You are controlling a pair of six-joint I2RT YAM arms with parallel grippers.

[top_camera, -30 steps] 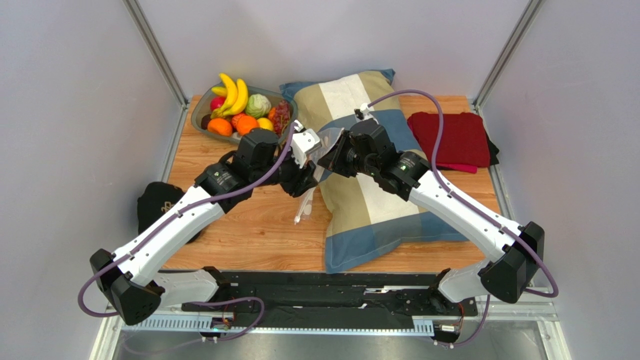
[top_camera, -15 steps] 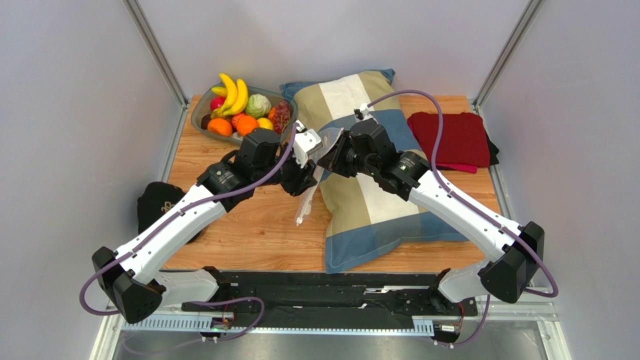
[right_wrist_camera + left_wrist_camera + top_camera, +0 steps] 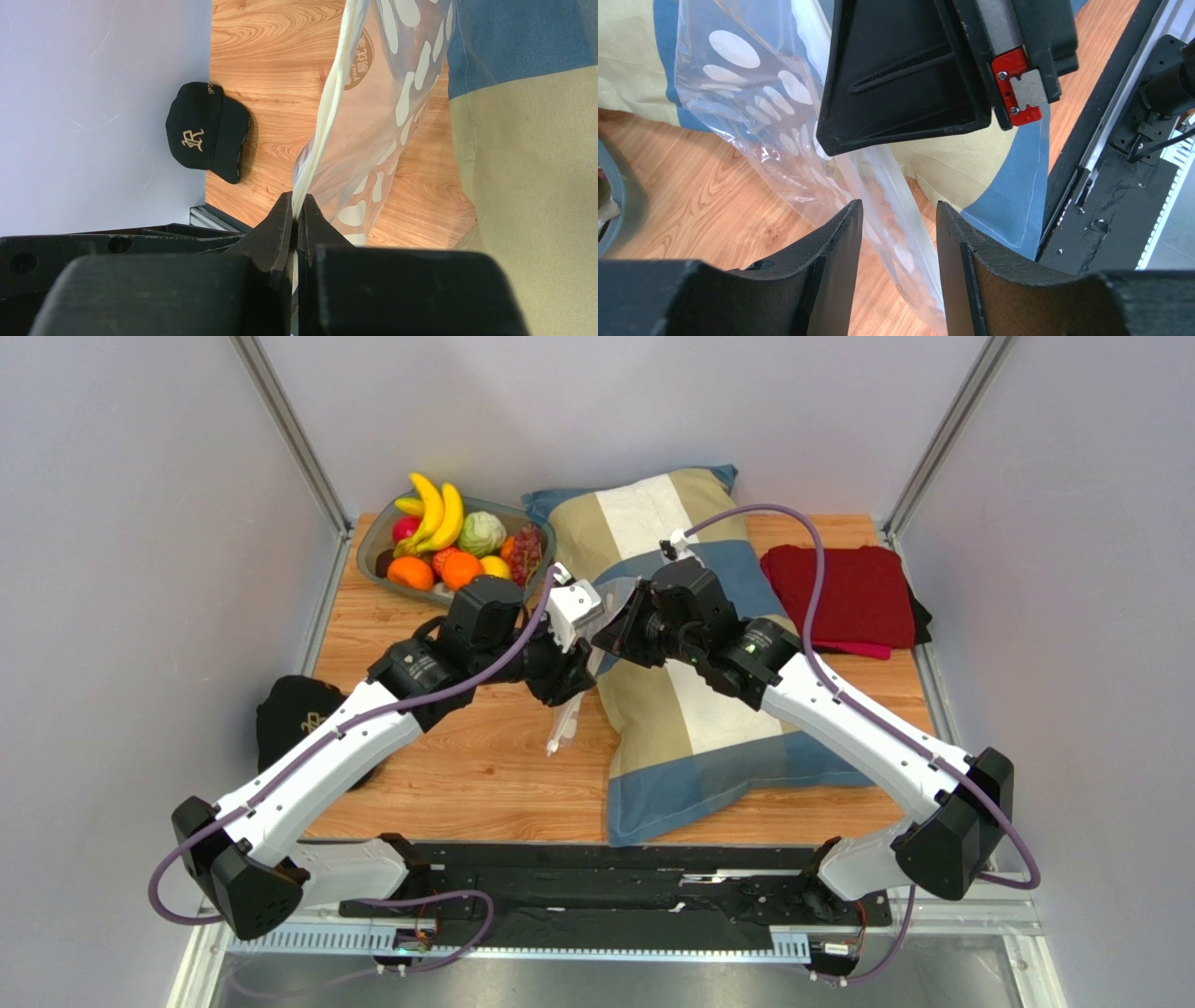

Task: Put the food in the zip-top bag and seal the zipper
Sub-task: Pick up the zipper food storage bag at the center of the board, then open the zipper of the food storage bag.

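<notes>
The clear dotted zip-top bag (image 3: 571,711) hangs above the table between the two arms. It also shows in the left wrist view (image 3: 808,140) and the right wrist view (image 3: 379,105). My right gripper (image 3: 297,213) is shut on the bag's white zipper edge (image 3: 319,150) and holds it up. My left gripper (image 3: 896,213) is open, its jaws on either side of the bag's zipper strip (image 3: 906,203), just under the right gripper (image 3: 906,77). The toy food (image 3: 456,532), bananas, cabbage, oranges, lemon and grapes, lies in the grey bowl (image 3: 376,560) at the back left.
A striped pillow (image 3: 694,672) lies in the middle right. A dark red cloth (image 3: 849,595) is at the back right. A black cap (image 3: 295,714) lies off the table's left edge; it also shows in the right wrist view (image 3: 207,133).
Both grippers stayed close together; the bag's hanging lower end shifted slightly. The left gripper closed a little.
</notes>
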